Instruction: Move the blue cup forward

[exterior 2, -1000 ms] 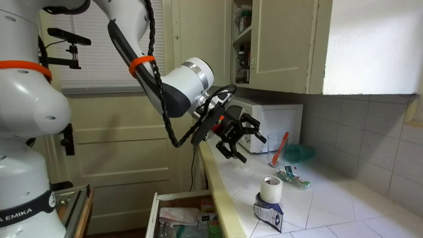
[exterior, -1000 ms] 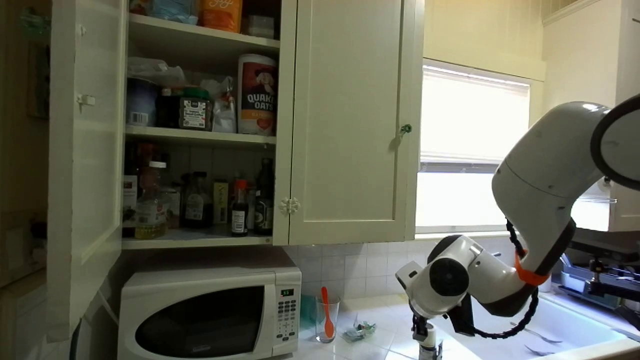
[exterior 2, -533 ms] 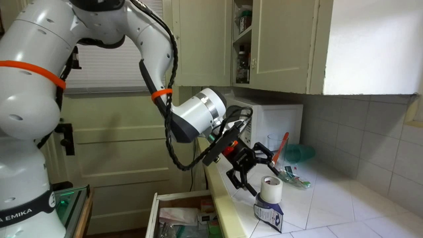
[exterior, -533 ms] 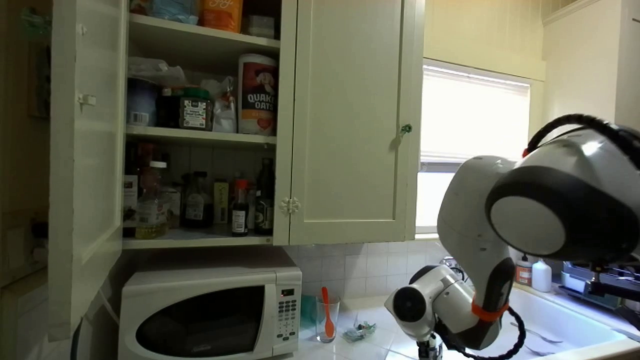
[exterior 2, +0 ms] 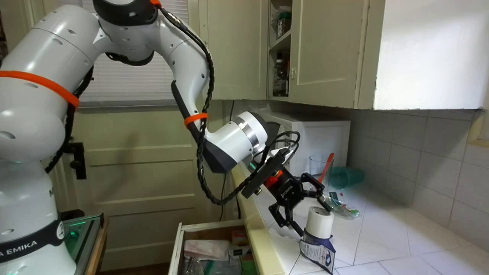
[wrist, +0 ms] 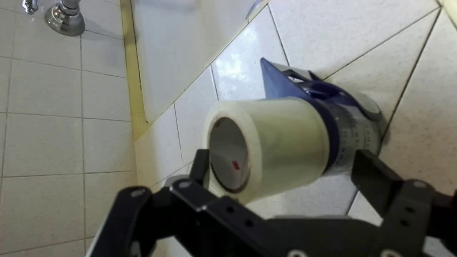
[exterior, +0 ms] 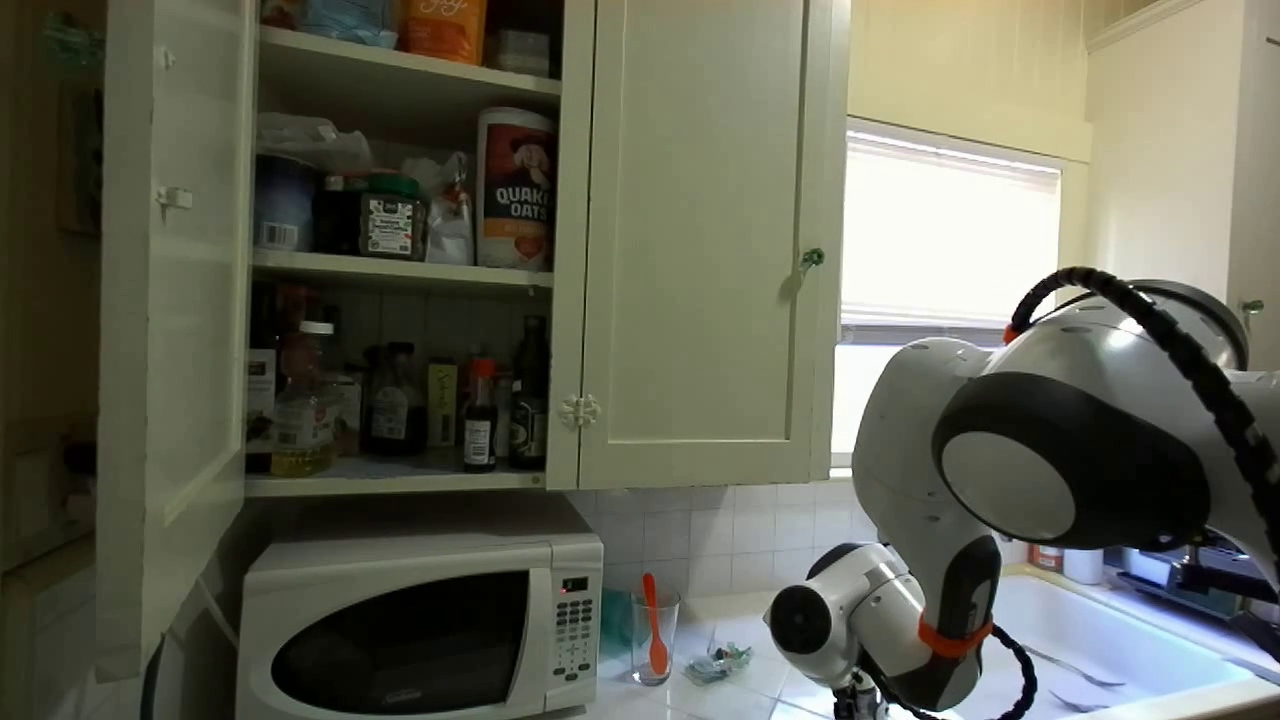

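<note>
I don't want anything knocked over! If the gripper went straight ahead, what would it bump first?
Probably the white 3M tape roll, right in front of the open gripper. They may already touch.

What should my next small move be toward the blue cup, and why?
I'd probably ease the open gripper back and up, clear of the tape roll, before heading for the blue cup. The wrist view shows the roll largely between its spread fingers, and in an exterior view the cup lies away from them, near the microwave. Closing here would likely catch the wrong thing.
</note>
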You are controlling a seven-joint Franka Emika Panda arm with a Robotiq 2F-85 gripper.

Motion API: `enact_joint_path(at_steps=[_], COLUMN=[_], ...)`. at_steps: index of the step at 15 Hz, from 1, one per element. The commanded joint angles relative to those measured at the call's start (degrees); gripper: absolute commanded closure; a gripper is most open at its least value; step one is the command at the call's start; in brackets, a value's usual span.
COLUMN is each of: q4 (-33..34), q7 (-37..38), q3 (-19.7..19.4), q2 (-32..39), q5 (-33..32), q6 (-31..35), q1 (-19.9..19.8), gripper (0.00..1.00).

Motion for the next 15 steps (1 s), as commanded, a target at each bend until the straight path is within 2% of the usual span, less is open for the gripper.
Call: enact_joint_path(at_steps=[1, 2, 6, 10, 15], q4=[-0.05, 0.37, -1.38, 2.58, 1.14], q7=[4.26, 9.73, 24.20, 38.84, 53.74], q3=[-1.60, -3.69, -9.17, -10.99, -7.16], q2=[0.23, 0.02, 2.55, -1.07, 0.84], q5=[-2.55, -7.19, -17.25, -34.53, -58.47], q6=[-1.52, -2.15, -10.78, -5.96, -13.62], q1=[2.65, 5.43, 15.04, 17.22, 17.74], gripper=[0.00, 0.00, 0.00, 0.00, 0.00])
